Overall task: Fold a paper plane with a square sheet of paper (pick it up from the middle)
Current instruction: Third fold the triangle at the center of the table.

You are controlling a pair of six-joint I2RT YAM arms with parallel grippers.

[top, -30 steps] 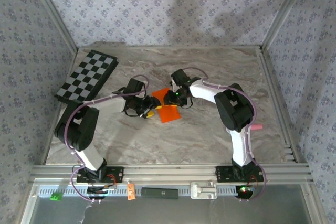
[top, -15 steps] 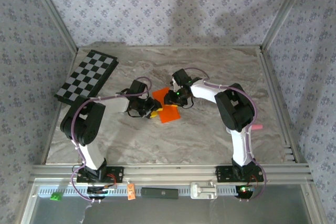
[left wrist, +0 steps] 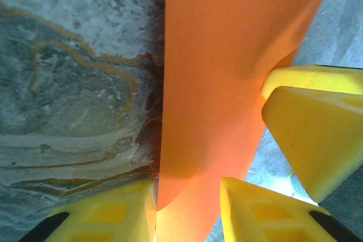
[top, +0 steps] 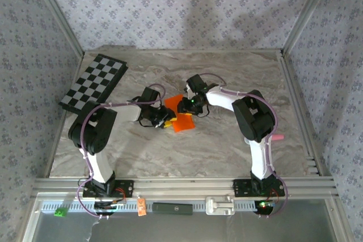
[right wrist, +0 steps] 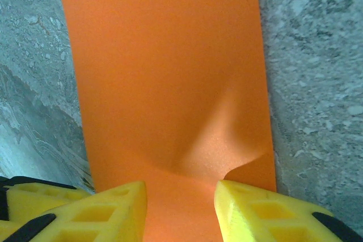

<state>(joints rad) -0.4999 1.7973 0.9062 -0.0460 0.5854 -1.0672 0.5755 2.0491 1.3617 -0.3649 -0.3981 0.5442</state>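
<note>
Top external view: over the last second the left gripper (top: 163, 119) had slid in to the left edge of the square sheet of paper (top: 183, 122), mid-table, while the right gripper (top: 182, 106) kept its place at the far edge.

Left wrist view: its fingers (left wrist: 113, 213) had narrowed astride the sheet; whether they clamped it could not be told.

Right wrist view: its fingers (right wrist: 249, 208) stood part apart with the sheet puckered between them, the grip equally unclear.

By my judgement, both arms were now placed to work a fold.
</note>
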